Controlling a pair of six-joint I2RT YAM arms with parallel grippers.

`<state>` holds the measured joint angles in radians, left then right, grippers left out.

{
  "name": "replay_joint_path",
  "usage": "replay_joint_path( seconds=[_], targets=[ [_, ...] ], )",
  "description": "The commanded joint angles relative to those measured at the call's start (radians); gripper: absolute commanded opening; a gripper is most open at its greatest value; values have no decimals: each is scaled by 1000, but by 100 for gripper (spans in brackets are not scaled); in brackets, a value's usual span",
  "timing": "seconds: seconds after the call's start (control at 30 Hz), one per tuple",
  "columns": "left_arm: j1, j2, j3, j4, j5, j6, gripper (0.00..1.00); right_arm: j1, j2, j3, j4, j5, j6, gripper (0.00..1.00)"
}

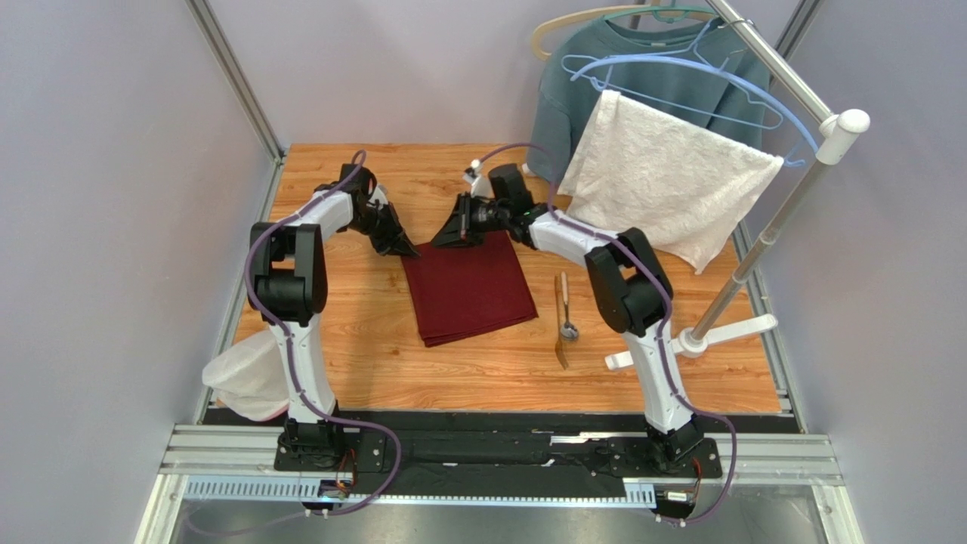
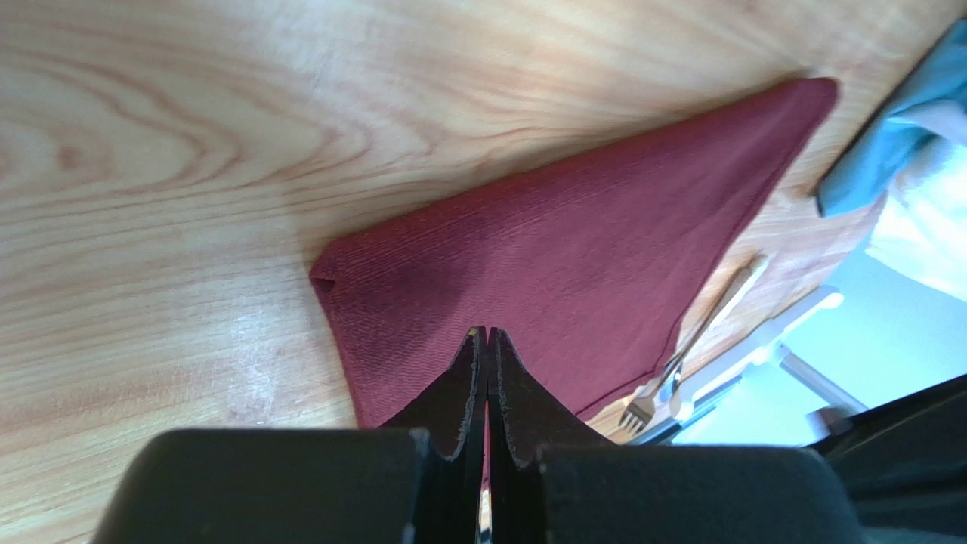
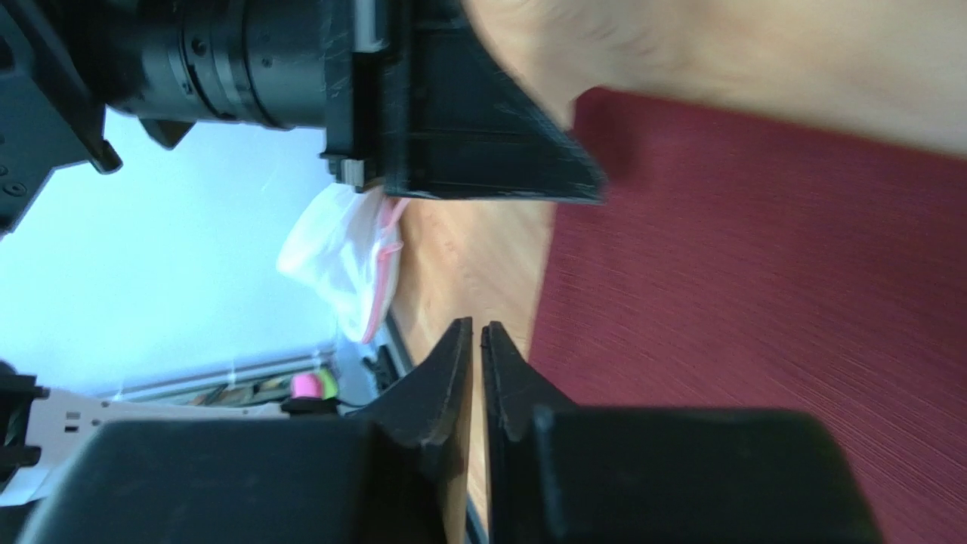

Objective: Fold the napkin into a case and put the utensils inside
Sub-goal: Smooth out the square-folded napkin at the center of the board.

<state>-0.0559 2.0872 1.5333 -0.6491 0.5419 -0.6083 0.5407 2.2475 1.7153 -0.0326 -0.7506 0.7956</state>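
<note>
The maroon napkin [image 1: 471,289] lies flat on the wooden table, folded into a rough square. My left gripper [image 1: 400,244] is at its far left corner. In the left wrist view this gripper [image 2: 488,332] is shut, its tips over the cloth [image 2: 590,238] and nothing between them. My right gripper [image 1: 445,238] is at the napkin's far edge. In its wrist view the right gripper [image 3: 477,326] shows only a slit with bare wood behind, just beside the napkin [image 3: 772,317]. The utensils lie right of the napkin: a golden-brown fork [image 1: 560,297] and a silver spoon [image 1: 570,331].
A clothes rack [image 1: 783,215] stands at the back right with a white towel [image 1: 670,181] and a grey-blue sweatshirt [image 1: 590,79] on hangers. Its base [image 1: 692,340] rests close to the utensils. A white bag [image 1: 244,380] hangs off the table's left edge.
</note>
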Motion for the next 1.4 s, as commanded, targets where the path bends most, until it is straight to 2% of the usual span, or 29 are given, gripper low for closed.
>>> replay_joint_path(
  seconds=[0.0, 0.1, 0.4, 0.6, 0.7, 0.83, 0.97, 1.37],
  targets=[
    [14, -19, 5, -23, -7, -5, 0, 54, 93, 39, 210, -88, 175, 5],
    [22, -9, -8, -12, -11, -4, 0, 88, 150, 78, 229, -92, 204, 0],
    [33, 31, 17, -56, -40, -48, 0, 150, 279, 194, 188, -33, 180, 0],
    [34, 120, 154, -272, -92, -77, 0, 166, 319, 198, 161, -23, 152, 0],
    [37, 149, 198, -319, -131, -80, 0, 165, 313, 155, 192, -29, 162, 0],
    [47, 181, 241, -362, -111, -84, 0, 163, 322, 185, 105, -82, 120, 0],
    [50, 201, 266, -382, -109, -103, 0, 169, 301, 149, 56, -96, 77, 0],
    [50, 224, 298, -416, -122, -130, 0, 189, 167, -83, 140, -138, 60, 1]
  ],
)
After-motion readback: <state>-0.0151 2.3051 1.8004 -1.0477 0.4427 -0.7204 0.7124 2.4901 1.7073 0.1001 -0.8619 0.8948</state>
